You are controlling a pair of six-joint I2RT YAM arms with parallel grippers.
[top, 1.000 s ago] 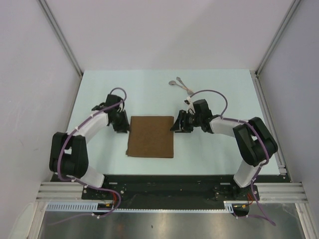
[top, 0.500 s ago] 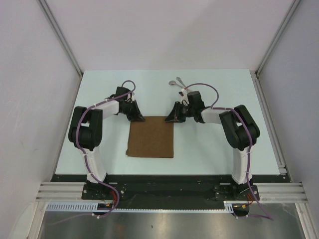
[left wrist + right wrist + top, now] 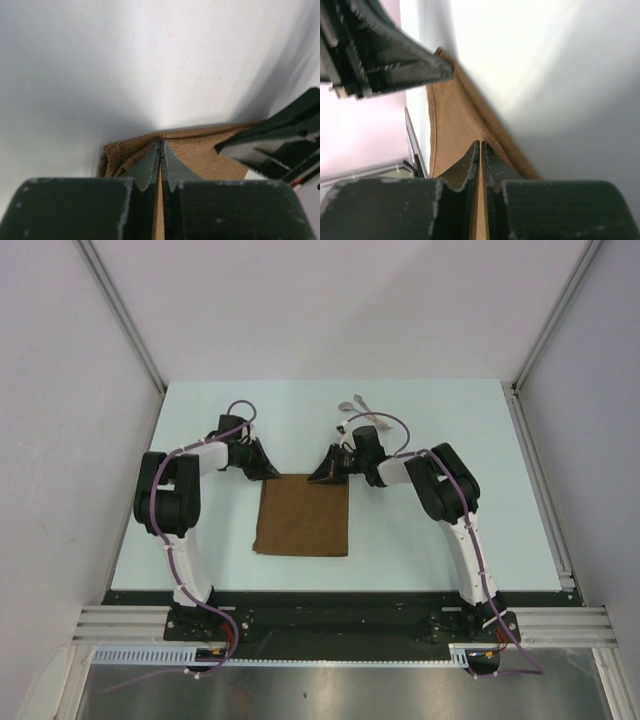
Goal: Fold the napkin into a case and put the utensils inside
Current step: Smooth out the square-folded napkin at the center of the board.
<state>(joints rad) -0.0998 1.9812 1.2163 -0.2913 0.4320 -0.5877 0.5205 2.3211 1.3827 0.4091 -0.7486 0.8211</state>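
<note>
While clamped on the cloth's far edge, risks plenty. Pinches the napkin [image 3: 303, 515] at its far-left corner with the left pincer [image 3: 268, 472], pressed together, brown cloth showing in the seam in the wrist view. Does the same near the middle of the far edge with the right pincer [image 3: 322, 478], likewise pressed together on a thin strip of cloth. Looks like the grab before the first fold, judging by the flat, unfolded cloth. Could slip out on the lift, being bitten right at the hem on both sides. Could skew the fold if raised or carried unevenly by the two arms. Could carry a wrinkle into the crease, given the bunching beside the left fingers [image 3: 145, 165]. Could clip the utensils [image 3: 362, 412] with the right wrist, lying just behind it on the bench [image 3: 440, 530], apart from the cloth. Could also knock pincer against pincer if drawn inward, being near each other across the far edge. As for the napkin: lies flat at mid-bench between the arms, near edge toward the bases, sides roughly square to the bench. Reads near square, maybe a touch longer near-to-far, so no firm long axis. As for the utensils: point roughly from far-left to near-right, crossing or touching along the way; heads at the far-left ends.
</note>
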